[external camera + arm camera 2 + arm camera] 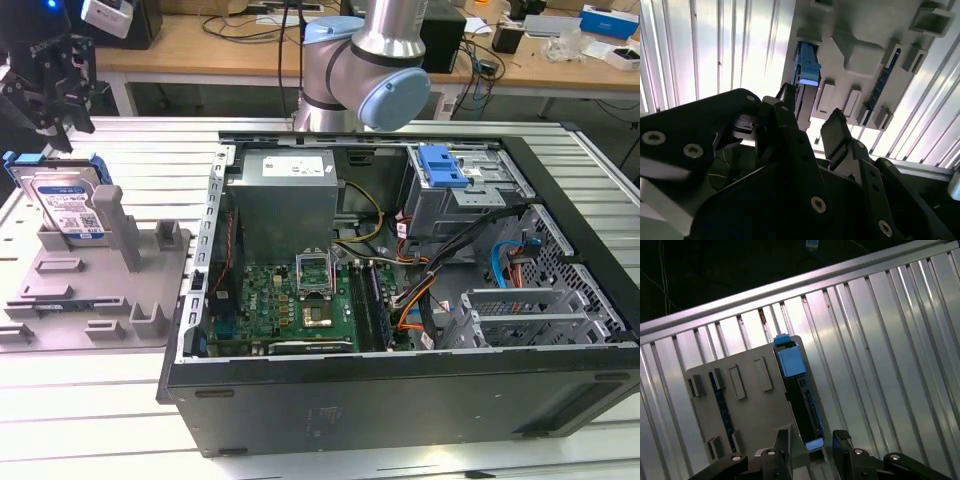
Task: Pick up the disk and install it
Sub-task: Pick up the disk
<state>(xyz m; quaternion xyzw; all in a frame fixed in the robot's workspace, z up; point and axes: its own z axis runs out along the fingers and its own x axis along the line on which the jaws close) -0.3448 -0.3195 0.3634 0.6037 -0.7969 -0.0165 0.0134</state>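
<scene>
The disk (70, 205), a silver drive with a white-and-blue label in a blue carrier rail, stands upright on edge in a grey holder (100, 290) at the exterior view's left. My gripper (55, 135) hangs just above its top edge, open, with nothing between the fingers. In the first wrist view the disk (800, 395) appears edge-on, its near blue end lined up with the gap of my gripper (812, 442). The second wrist view has the disk's blue edge (807, 70) beyond my gripper (812, 120), whose fingers (837, 127) stand apart.
An open computer case (560, 330) lies on the slatted metal table, with its motherboard (300, 300) exposed. At its back right sits a grey metal cage with a blue latch (440, 165). The arm's body (370, 70) rises behind the case. Cluttered benches stand farther back.
</scene>
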